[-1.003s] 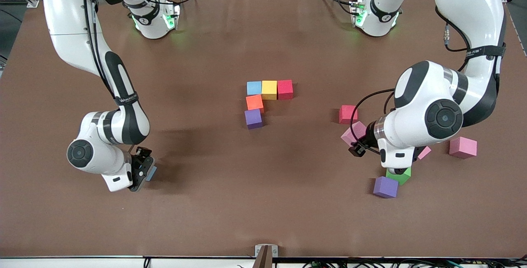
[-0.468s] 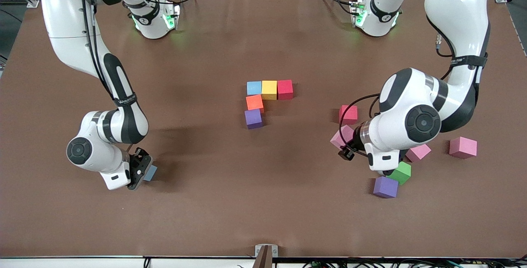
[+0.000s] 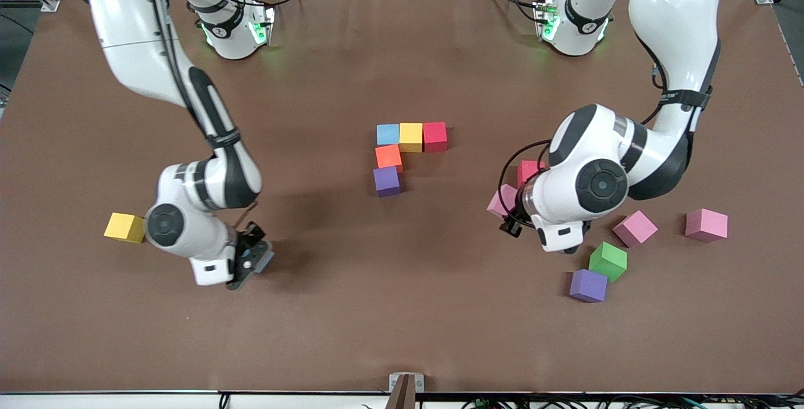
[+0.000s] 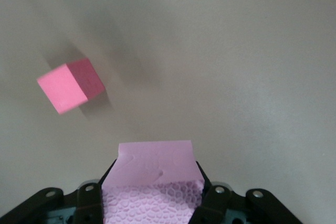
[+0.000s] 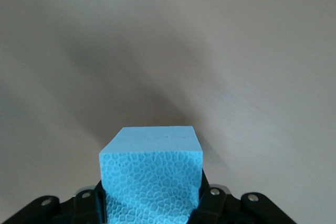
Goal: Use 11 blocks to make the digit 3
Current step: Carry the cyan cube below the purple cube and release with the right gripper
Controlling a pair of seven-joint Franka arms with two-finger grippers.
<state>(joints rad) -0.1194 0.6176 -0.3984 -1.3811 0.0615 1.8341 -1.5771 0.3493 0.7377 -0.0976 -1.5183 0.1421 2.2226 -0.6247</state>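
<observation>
Five blocks form a partial figure at mid-table: blue, yellow and red in a row, then orange and purple nearer the camera. My right gripper is shut on a blue block just above bare table. My left gripper is shut on a pale pink block above the table. It hangs beside a red block, which my left arm partly hides.
Loose blocks lie toward the left arm's end: two pink ones, a green one and a purple one. A yellow block sits beside my right arm's wrist toward its end of the table.
My right gripper closed on the blue block and carried it toward mid-table, uncovering the yellow block. My left gripper moved toward the middle with its pink block.
</observation>
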